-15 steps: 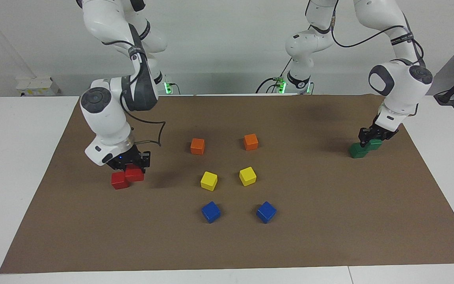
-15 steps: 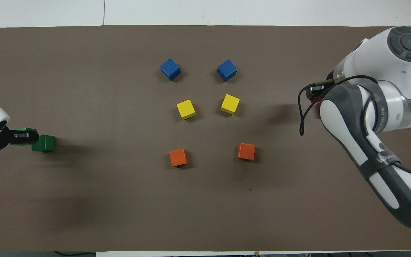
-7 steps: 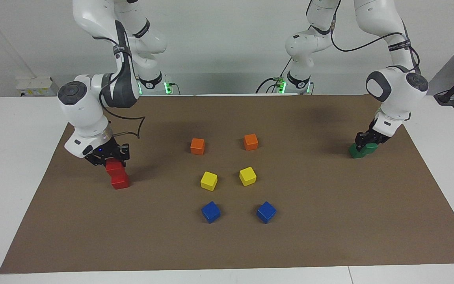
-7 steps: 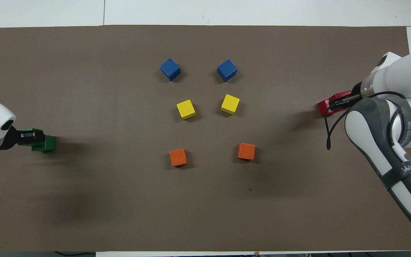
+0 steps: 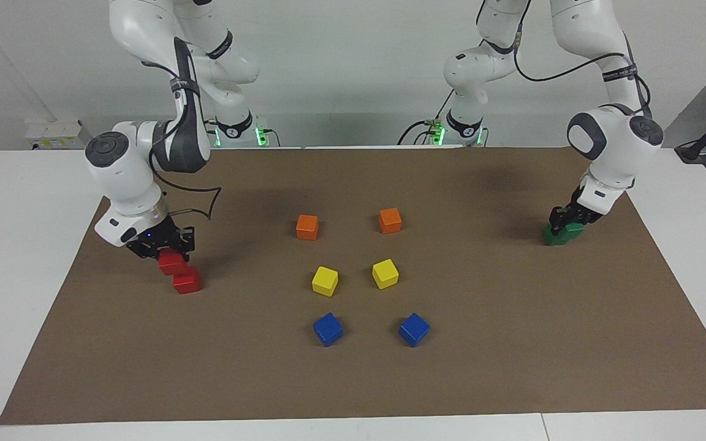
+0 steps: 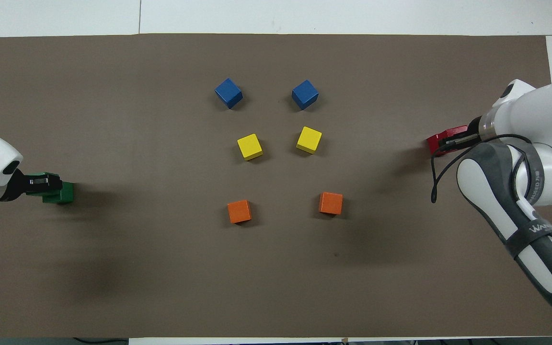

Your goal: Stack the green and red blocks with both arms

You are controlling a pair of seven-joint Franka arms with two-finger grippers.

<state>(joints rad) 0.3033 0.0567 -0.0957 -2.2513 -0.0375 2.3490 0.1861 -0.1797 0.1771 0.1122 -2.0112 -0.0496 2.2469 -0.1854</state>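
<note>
Now right gripper (image 5: 168, 252) clamping red block (image 5: 172, 263), left gripper (image 5: 566, 222) clamping green block (image 5: 572, 231)

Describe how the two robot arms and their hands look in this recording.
Both the left arm and the right arm are glossy white, built of rounded segments with dark grey round joint caps. A dark grey panel runs along the right arm's forearm. Black cables loop alongside each arm, held by black printed bands. The left hand and the right hand are small, black and two-fingered. Green lights glow at the bases.
</note>
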